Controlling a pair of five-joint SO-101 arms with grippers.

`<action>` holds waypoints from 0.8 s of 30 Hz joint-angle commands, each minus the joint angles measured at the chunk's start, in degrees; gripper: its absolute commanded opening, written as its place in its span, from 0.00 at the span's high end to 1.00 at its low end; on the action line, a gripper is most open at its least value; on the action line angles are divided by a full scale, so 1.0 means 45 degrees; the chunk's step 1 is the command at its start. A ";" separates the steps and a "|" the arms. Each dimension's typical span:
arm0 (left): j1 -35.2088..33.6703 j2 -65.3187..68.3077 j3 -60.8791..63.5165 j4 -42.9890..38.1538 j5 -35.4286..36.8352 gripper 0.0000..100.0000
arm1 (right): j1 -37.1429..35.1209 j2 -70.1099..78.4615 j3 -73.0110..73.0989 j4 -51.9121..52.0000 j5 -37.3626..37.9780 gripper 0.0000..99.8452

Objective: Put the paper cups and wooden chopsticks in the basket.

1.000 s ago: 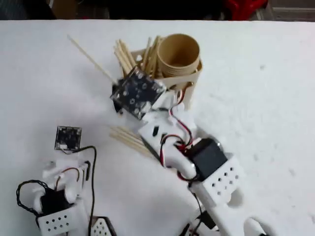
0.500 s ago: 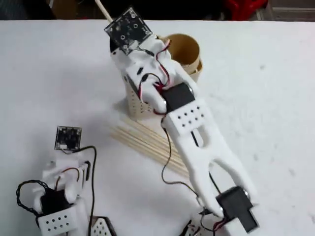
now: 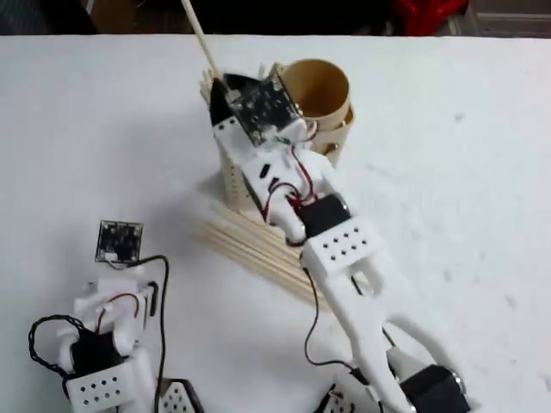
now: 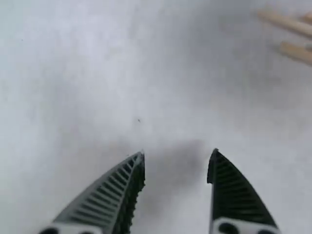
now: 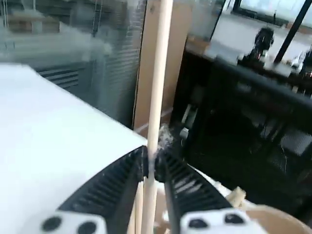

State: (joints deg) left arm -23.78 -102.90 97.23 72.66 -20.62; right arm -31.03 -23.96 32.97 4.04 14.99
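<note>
A cream lattice basket [image 3: 234, 182] stands at the back middle of the table. It holds stacked paper cups [image 3: 314, 90] and several wooden chopsticks. My right gripper [image 3: 222, 90] hovers over the basket's left side, shut on one chopstick [image 3: 199, 32] that points up and away. In the right wrist view the stick [image 5: 158, 73] runs up between the closed fingers [image 5: 155, 163], with a cup rim [image 5: 273, 214] below. More chopsticks [image 3: 258, 249] lie on the table in front of the basket. My left gripper [image 4: 175, 161] is open over bare table, with chopstick ends [image 4: 287, 23] farther off.
The white table [image 3: 448, 172] has free room to the right and far left. The left arm [image 3: 103, 344] sits folded at the near left corner. The right arm's long body crosses over the loose chopsticks. Dark furniture stands beyond the table's far edge.
The right arm stretched out from in front of the basket to above it, carrying the chopstick, which tipped from a low slant to nearly upright. The left arm stayed still.
</note>
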 commanded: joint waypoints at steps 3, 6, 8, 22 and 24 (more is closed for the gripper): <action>-0.0068 -0.0049 -0.0039 0.0020 -0.0059 0.78 | 0.0186 -0.1026 0.0098 0.0283 -0.0195 0.89; -0.0068 -0.0049 -0.0039 0.0020 -0.0059 0.78 | 0.0186 -0.1416 0.0098 0.0928 -0.0195 0.82; -0.0068 -0.0049 -0.0039 0.0020 -0.0059 0.78 | 0.0186 -0.1827 0.0098 0.1358 -0.0195 0.83; -0.0068 -0.0049 -0.0039 0.0020 -0.0059 0.78 | -0.2784 -0.6261 0.0176 1.3001 0.0977 0.88; -0.0068 -0.0049 -0.0039 0.0020 -0.0059 0.78 | -0.3116 -0.6242 0.0234 1.3275 0.1563 0.91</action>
State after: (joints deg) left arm -23.78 -102.90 97.23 72.66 -20.62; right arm -42.02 -50.33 34.11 59.43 18.59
